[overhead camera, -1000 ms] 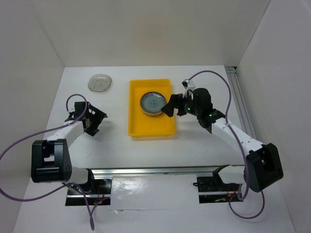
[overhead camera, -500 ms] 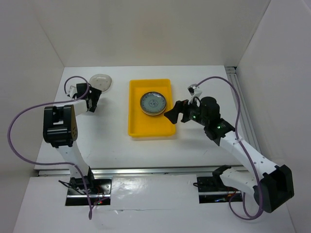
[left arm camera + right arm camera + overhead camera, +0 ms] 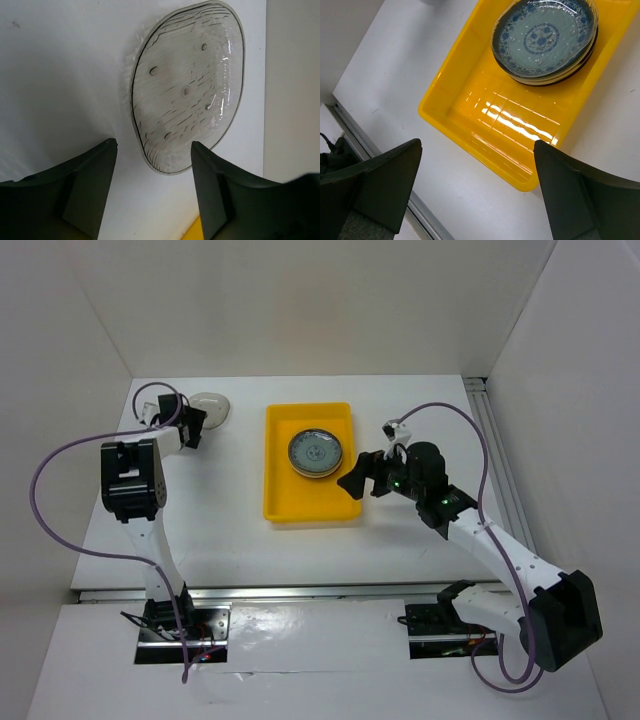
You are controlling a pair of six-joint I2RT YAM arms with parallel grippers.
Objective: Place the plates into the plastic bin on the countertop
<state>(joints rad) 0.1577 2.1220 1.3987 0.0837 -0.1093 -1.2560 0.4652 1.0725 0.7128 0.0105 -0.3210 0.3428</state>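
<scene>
A clear glass plate [image 3: 214, 406] lies on the white countertop [image 3: 220, 530] at the far left, and fills the left wrist view [image 3: 187, 85]. My left gripper [image 3: 193, 428] is open just short of its near rim [image 3: 154, 150], touching nothing. The yellow plastic bin [image 3: 312, 505] sits mid-table and holds a stack of plates [image 3: 318, 453] topped by a teal-blue patterned one [image 3: 541, 36]. My right gripper [image 3: 356, 475] is open and empty beside the bin's right edge, with the bin's near rim [image 3: 470, 145] below it.
White walls close in the countertop on three sides. A metal rail [image 3: 495, 455] runs along the right edge. A purple cable loops from each arm. In the right wrist view the table's front edge strip [image 3: 355, 135] shows at lower left.
My left arm has swung from the near left up to the far left, coming to the glass plate. My right gripper has barely moved beside the bin's right edge.
</scene>
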